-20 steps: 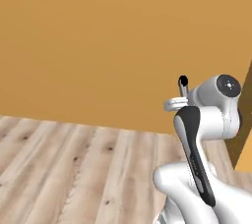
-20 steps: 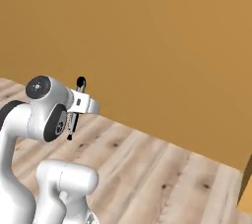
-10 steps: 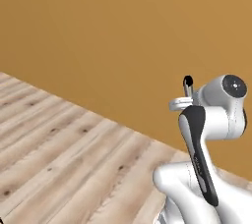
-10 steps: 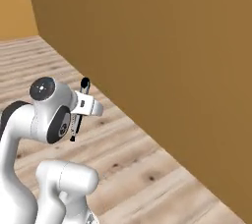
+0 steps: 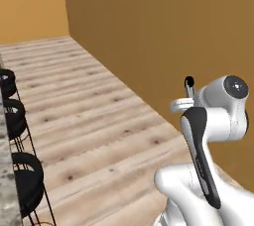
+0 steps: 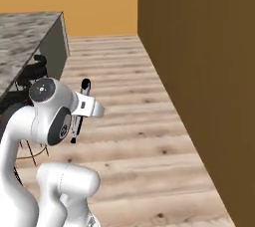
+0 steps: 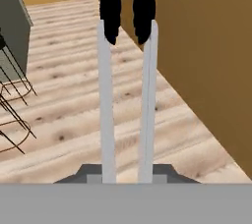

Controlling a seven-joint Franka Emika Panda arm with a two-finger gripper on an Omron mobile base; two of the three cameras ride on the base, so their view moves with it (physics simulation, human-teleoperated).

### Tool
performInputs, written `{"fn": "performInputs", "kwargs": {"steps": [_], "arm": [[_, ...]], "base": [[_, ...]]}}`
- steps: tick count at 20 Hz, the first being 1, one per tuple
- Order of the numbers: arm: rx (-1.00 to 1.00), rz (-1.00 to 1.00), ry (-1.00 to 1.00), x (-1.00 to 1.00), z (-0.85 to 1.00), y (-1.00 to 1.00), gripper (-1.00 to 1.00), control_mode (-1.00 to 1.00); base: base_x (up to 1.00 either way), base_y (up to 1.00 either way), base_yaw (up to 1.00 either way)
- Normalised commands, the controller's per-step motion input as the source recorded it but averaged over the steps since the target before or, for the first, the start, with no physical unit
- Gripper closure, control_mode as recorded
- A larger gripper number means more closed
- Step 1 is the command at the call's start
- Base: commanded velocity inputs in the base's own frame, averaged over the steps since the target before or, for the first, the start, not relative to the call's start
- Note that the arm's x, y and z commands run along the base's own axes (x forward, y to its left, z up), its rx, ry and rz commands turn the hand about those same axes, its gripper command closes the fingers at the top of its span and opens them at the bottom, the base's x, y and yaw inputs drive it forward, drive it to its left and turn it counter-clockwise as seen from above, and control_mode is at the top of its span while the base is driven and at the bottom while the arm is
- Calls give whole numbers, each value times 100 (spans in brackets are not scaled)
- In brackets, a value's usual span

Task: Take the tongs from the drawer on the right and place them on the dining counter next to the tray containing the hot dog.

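My gripper [image 7: 127, 173] is shut on the tongs [image 7: 106, 95], whose two silver arms run up the hand view to black tips. In the left base view the tongs [image 5: 189, 86] stick up from the gripper [image 5: 184, 103] beside the arm's white wrist. In the right base view the tongs [image 6: 84, 89] poke up from the gripper [image 6: 82, 106], high above the wooden floor. The dining counter [image 6: 25, 37] of grey speckled stone lies at the upper left, its edge [image 5: 3, 180] also at the far left. The drawer, the tray and the hot dog are out of view.
Black wire stools [image 5: 20, 121] stand along the counter's side, the same stools [image 6: 31, 71] tucked under the slab. A tall brown wall [image 6: 199, 71] runs along the right. An orange wall [image 5: 30, 2] closes the far end. Plank floor [image 5: 99, 111] lies between.
The whole picture has shifted, so the base has turned: the wall corner, the counter and the stools have come into view. The tongs stay in the shut gripper, arm pose unchanged.
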Motion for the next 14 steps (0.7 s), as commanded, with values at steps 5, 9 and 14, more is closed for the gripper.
{"fn": "performInputs", "kwargs": {"steps": [5,9,14], "arm": [[0,0,0,0,0,0,100,100],[0,0,0,0,0,0,100,100],[0,0,0,0,0,0,100,100]], "base": [[100,-3,70],[100,-2,71],[87,0,75]]}}
